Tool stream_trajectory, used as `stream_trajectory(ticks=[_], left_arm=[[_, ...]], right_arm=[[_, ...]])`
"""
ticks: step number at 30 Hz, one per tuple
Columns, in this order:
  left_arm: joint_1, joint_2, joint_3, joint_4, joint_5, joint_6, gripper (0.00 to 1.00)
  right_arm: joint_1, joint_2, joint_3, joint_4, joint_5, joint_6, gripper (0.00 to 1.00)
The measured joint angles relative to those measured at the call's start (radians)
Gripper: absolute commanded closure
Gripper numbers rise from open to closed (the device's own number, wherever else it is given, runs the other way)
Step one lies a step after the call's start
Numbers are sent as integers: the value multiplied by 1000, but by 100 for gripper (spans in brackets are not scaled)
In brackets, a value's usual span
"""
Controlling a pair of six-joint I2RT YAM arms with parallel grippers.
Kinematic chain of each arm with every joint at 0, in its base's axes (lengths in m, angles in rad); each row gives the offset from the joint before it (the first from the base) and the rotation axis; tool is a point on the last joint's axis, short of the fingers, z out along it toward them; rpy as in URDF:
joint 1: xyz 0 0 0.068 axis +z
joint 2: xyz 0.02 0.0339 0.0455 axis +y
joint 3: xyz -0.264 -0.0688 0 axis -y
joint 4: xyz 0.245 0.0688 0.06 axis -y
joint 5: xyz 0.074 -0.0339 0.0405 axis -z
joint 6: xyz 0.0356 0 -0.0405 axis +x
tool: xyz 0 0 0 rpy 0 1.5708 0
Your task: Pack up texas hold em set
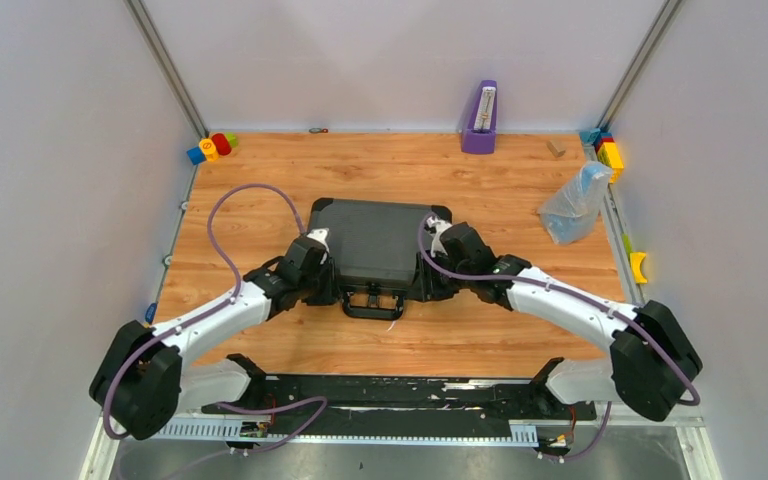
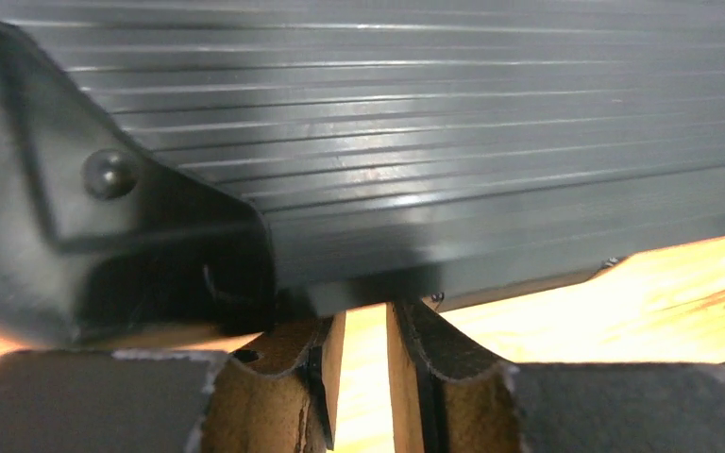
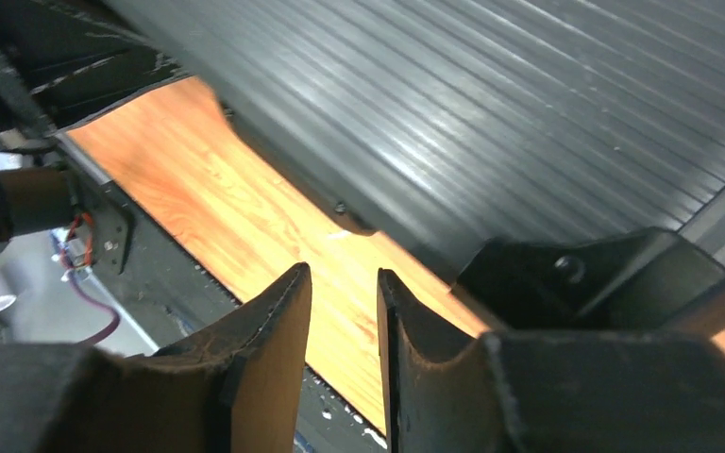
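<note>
The black briefcase (image 1: pixel 375 240) lies shut and flat in the middle of the wooden table, its handle (image 1: pixel 372 303) toward me. My left gripper (image 1: pixel 328 285) is at its near left corner and my right gripper (image 1: pixel 430 285) is at its near right corner. In the left wrist view the ribbed case wall (image 2: pixel 415 142) fills the frame just past my left gripper (image 2: pixel 368 311), whose jaws stand slightly apart and empty. In the right wrist view my right gripper (image 3: pixel 343 274) is also slightly open and empty beside the case (image 3: pixel 491 113). Poker chips and card decks are out of view.
A purple metronome (image 1: pixel 479 118) stands at the back wall. A clear plastic bag (image 1: pixel 575 205) lies at the right. Coloured toys (image 1: pixel 210 147) sit in the back left corner and coloured blocks (image 1: pixel 610 152) in the back right. A small wooden block (image 1: pixel 556 150) lies near them.
</note>
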Motion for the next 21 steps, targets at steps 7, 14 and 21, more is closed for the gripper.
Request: stream_trajectory(ticks=[7,14,21], left_arm=[[2,-103,-2,-30,31,-23,67],[-19,-161,-116,-7,44,-102,72],[-64,-131,-195,85,-9,-165,100]], right_arm=[[0,-129,39,-27,-43,-42,71],[0,-77,114,-29,38,-81,100],[-1,137,190,17,89,-87,100]])
